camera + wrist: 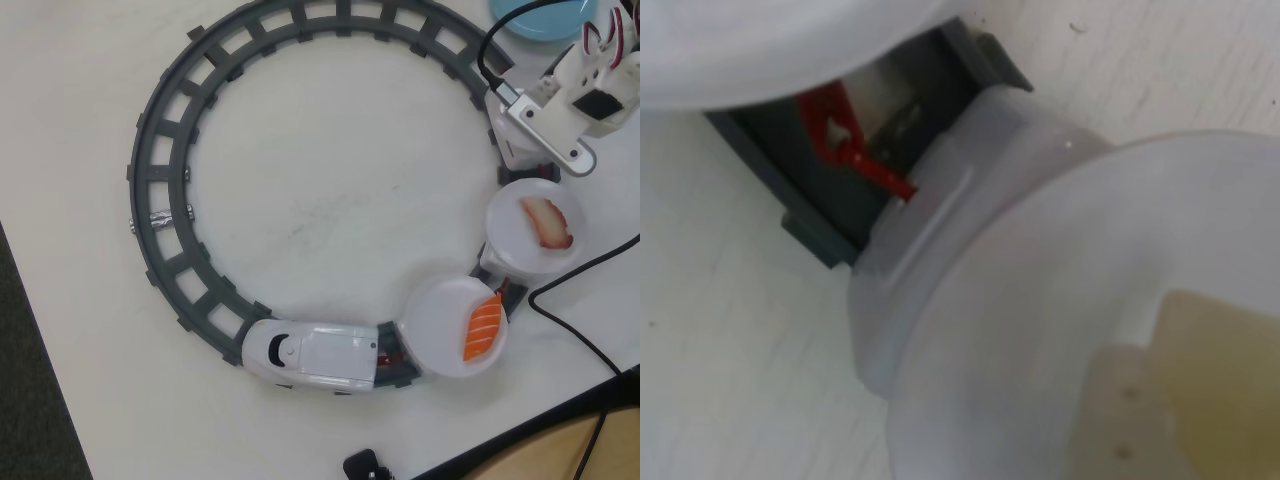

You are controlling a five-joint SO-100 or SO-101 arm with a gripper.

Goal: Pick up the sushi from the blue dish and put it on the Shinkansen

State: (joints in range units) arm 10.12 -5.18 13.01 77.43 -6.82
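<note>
The white Shinkansen [312, 355] stands on the grey track at the bottom. Its first disc car [440, 320] carries an orange salmon piece, and the second disc car [525, 240] carries a pink-red and white piece. My arm [560, 110] hangs over the third car and hides it in the overhead view. In the wrist view my gripper [1165, 400] is just above that white disc [1040, 330]. A pale finger [1120, 430] presses against a blurred cream shape, the sushi [1230, 390]. The blue dish [545, 18] at the top right edge shows no sushi on its visible part.
The grey circular track [160, 200] rings the table's middle. A red coupling [845, 140] links two cars over the track. Black cables [575, 290] run along the right side. The table's edge runs along the left and bottom right.
</note>
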